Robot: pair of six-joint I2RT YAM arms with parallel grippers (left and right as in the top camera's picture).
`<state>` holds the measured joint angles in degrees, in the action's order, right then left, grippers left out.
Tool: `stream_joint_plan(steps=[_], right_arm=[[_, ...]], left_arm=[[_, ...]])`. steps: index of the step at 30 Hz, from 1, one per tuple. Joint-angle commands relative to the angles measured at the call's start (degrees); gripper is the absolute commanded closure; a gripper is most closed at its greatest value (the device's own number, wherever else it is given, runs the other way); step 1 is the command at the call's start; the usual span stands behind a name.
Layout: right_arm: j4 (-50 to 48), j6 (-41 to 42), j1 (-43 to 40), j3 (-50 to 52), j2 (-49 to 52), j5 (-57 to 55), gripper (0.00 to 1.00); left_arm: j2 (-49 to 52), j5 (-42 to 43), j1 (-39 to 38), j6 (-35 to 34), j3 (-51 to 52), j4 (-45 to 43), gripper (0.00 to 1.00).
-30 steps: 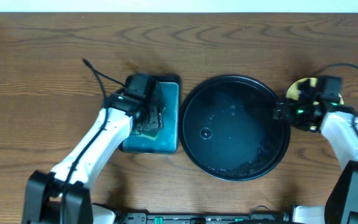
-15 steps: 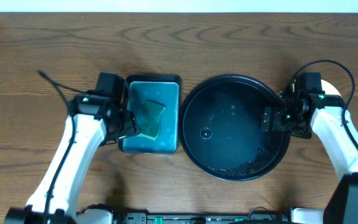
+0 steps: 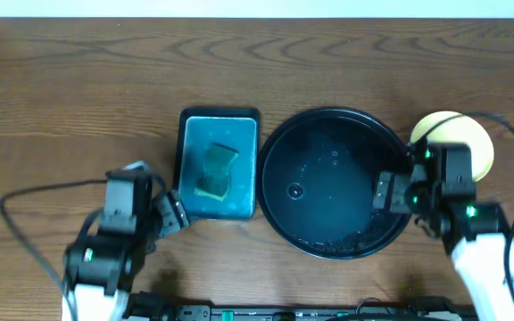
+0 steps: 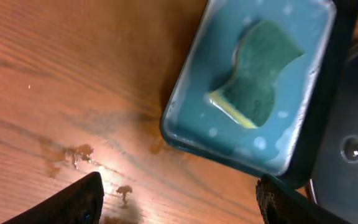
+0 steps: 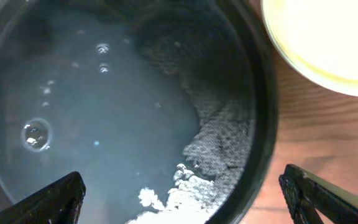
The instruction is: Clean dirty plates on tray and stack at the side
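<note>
The black round tray point(image 3: 279, 152) holds shallow water and some foam, with no plate in it; it also shows in the right wrist view point(image 5: 263, 124). A pale yellow plate point(image 3: 458, 138) lies on the table right of the tray, also seen in the right wrist view point(image 5: 328, 37); I cannot tell whether other plates lie under it. My left gripper point(image 3: 169, 212) is open and empty, left of the sponge dish, over wet table in the left wrist view point(image 4: 179, 205). My right gripper point(image 3: 385, 192) is open and empty over the tray's right rim, as the right wrist view point(image 5: 185, 205) shows.
A rectangular teal sponge dish point(image 3: 239, 201) stands just left of the tray, with a green-and-yellow sponge point(image 3: 214, 169) in it; both the dish point(image 4: 191, 106) and the sponge point(image 4: 260, 81) show in the left wrist view. Water drops lie on the wood point(image 4: 73, 155).
My left arm has drawn back from the sponge dish toward the front left, leaving the sponge in it. My right arm has pulled toward the front, uncovering the yellow plate.
</note>
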<state>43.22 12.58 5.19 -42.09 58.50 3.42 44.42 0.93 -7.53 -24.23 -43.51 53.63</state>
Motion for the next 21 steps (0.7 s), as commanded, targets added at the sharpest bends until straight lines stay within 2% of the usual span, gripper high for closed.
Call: stream_joint_plan(steps=[1,7,21], right_arm=[[-2.01,1.33,2.36,5.11,-9.44,-2.12,0.01],[-2.38,1.33,2.36,6.99,-17.59,-2.08,0.01],[-0.07,1.31,2.36,7.02,-17.62,-1.68,0.01]], left_arm=[[-8.85,-1.7,0.24,-1.57,3.43,-0.35,0.2],[-15.15,-1.55,0.22,-1.57,4.28,-0.11,0.2],[-15.23,-1.55,0.22,-1.57,4.28,-0.11,0.2]])
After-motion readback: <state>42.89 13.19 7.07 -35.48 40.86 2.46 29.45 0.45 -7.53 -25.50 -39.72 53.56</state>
